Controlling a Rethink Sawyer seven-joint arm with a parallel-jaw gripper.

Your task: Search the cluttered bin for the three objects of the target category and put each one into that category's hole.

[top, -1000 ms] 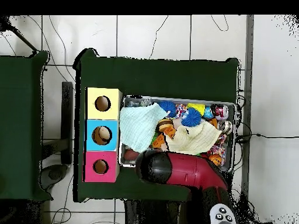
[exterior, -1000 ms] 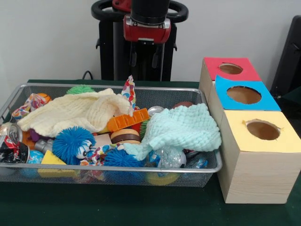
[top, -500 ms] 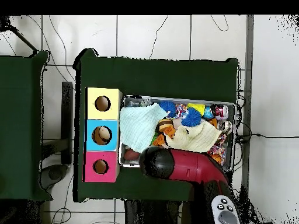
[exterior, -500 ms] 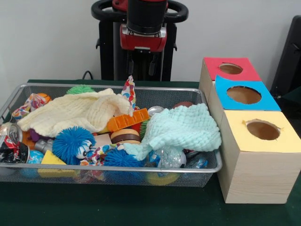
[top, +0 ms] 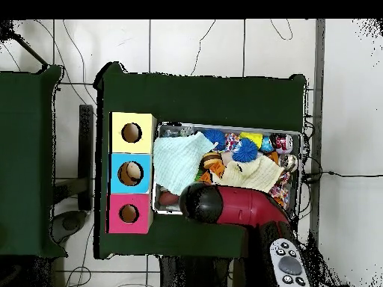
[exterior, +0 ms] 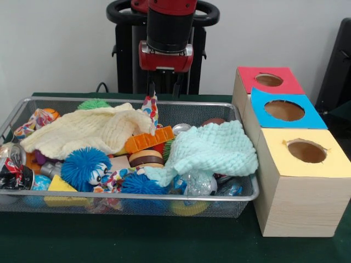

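Front view: I have the gripper (exterior: 164,87) hanging over the far rim of the wire bin (exterior: 164,197), fingers (exterior: 151,87) spread apart and holding nothing, right behind the patterned wrapper (exterior: 150,107) that sticks up. I judge that's a search pose: high enough to clear the clutter, low enough to drop in. The cream cloth (exterior: 88,129) and mint cloth (exterior: 211,148) drape over much of the pile, so likely targets are hidden under them. Visible on top are a blue fuzzy ball (exterior: 85,167), an orange block (exterior: 148,141), and a crushed can (exterior: 13,164). I can't tell the target category from here. The three boxes sit just right of the bin, holes up: red box (exterior: 269,81), blue box (exterior: 284,109), yellow box (exterior: 307,150); placed close so transfers stay short.

Overhead view: my arm (top: 236,209) covers the bin's robot-side edge; fingers hidden beneath it. Bin on the green surface (top: 202,97), touching the box row. Nothing is lifted out yet.
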